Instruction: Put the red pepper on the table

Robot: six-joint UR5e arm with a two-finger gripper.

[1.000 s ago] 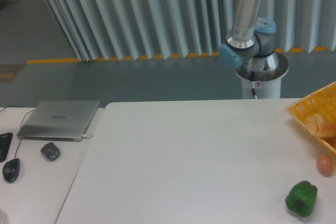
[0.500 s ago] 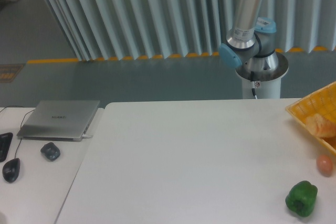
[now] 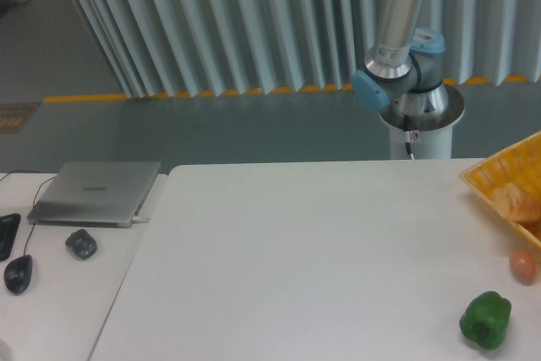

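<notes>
**Arm is moving slowly; red pepper and gripper are both out of view**

Compared with the frames from a second and half a second ago, little is changing: every object is sitting exactly where it was, and the visible part of the arm has shifted very slightly.

The red pepper is not showing anywhere in the picture, so its position, its long axis and the way it is pointing cannot be told. The gripper is also lying outside the frame, so whether it is released, clenched or grasping something cannot be told either. Only the arm's base and lower links (image 3: 406,48) are showing, standing on a white pedestal behind the far edge of the table (image 3: 296,268) and rising out of the top of the picture.

On the table, a green pepper (image 3: 485,319) is resting near the right front corner, with a small orange-pink fruit (image 3: 523,265) just beyond it towards the right edge. A yellow basket (image 3: 482,177) is jutting in from the right, holding something pale that is too blurred to name.

On the adjoining desk to the left, a closed laptop (image 3: 97,192) is lying flat, with a dark mouse (image 3: 81,243) in front of it and another mouse (image 3: 18,274) nearer the left edge.
</notes>
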